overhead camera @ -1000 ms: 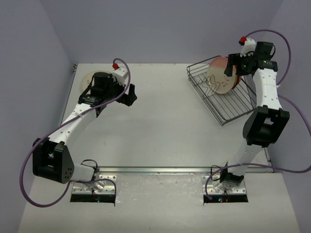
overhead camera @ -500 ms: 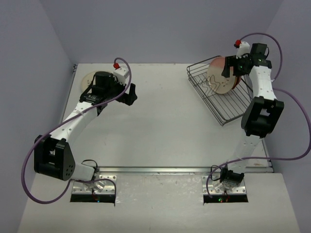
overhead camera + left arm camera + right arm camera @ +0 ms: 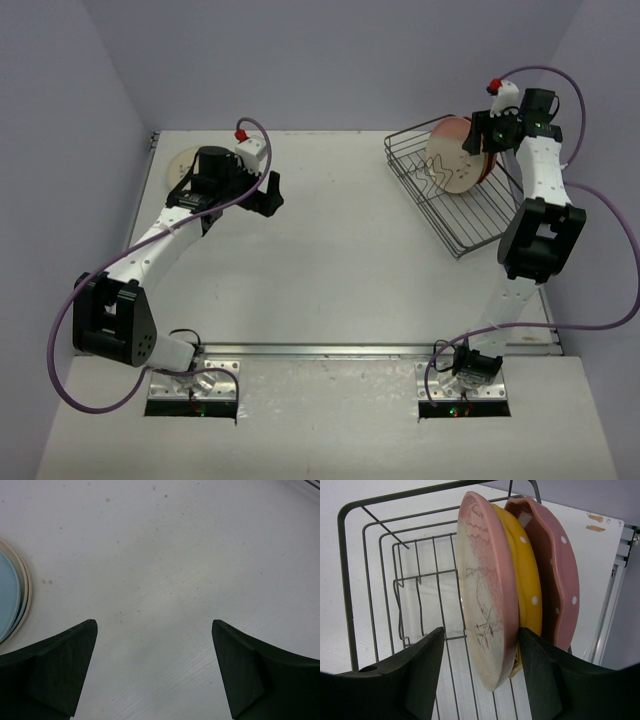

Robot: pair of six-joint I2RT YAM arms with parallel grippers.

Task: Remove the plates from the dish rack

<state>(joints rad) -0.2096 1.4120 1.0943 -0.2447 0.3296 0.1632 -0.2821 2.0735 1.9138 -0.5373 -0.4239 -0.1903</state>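
The dark wire dish rack stands at the back right. Three plates stand upright in it: a cream plate with a pink segment in front, a yellow-orange plate behind it, and a pink plate with white dots at the back. My right gripper is open, with one finger on each side of the cream-and-pink plate's rim. The right finger sits between that plate and the yellow one. My left gripper is open and empty over bare table. The cream plate with a light-blue segment lies flat at the back left.
The rack's wire walls and upright dividers surround the plates. The table's right edge lies just beyond the rack. The left arm partly covers the light-blue plate in the top view.
The right arm has reached slightly farther back, bringing its open gripper over the front plate's rim. The left arm has barely shifted.
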